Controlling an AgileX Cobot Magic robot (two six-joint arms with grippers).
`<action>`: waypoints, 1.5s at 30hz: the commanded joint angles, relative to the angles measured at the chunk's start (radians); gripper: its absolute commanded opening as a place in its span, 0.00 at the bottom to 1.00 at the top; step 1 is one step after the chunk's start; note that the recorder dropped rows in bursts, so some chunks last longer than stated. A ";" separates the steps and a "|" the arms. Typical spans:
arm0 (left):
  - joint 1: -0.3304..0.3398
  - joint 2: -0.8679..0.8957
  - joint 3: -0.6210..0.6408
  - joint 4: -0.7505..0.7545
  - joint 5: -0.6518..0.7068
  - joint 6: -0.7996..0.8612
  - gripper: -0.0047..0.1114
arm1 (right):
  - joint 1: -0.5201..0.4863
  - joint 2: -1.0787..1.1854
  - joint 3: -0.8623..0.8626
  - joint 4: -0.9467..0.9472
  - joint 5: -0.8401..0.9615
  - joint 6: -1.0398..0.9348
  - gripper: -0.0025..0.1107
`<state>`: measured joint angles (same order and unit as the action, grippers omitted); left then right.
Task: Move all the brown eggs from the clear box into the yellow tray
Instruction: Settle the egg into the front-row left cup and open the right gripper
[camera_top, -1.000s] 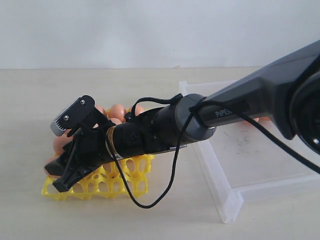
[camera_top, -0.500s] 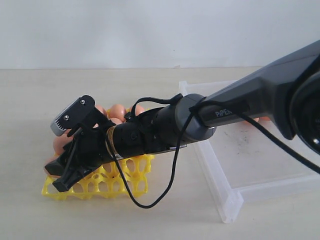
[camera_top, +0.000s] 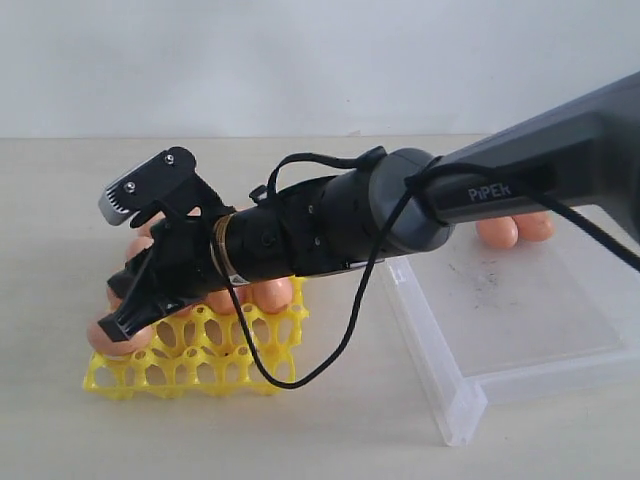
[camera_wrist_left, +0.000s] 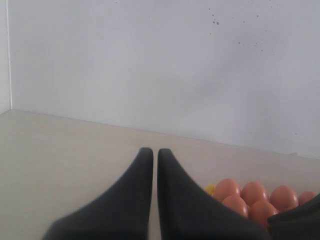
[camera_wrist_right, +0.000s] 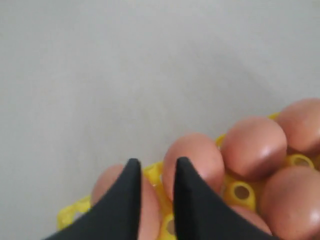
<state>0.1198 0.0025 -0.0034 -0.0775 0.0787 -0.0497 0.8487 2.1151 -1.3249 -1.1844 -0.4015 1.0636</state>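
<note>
**A:** What is the right gripper doing?

**B:** It hangs over the near-left part of the yellow tray. Its jaws are narrow, with nothing between them. The tips are close over the brown eggs seated in the cups.

**A:** And the left gripper?

**B:** Its fingers are pressed almost together and hold nothing. It is outside the exterior view, well away from the work.

**A:** What is left to fetch?

**B:** Two eggs lie side by side in the far part of the clear box, just behind the right arm. From the right gripper they lie to the right and farther back. The pair runs left to right, but I cannot tell each egg's own long axis. The box sits on the right arm's side, so I judge that arm the nearer.
</note>
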 joint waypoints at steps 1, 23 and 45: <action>-0.002 -0.002 0.003 -0.009 -0.002 -0.009 0.07 | -0.002 -0.011 -0.001 -0.168 0.086 0.213 0.02; -0.002 -0.002 0.003 -0.009 -0.004 -0.009 0.07 | -0.002 0.034 -0.001 -0.436 -0.010 0.549 0.02; -0.002 -0.002 0.003 -0.009 -0.002 -0.009 0.07 | -0.002 -0.019 -0.001 -0.465 -0.002 0.549 0.02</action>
<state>0.1198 0.0025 -0.0034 -0.0775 0.0787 -0.0497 0.8487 2.1063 -1.3249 -1.6384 -0.4073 1.6143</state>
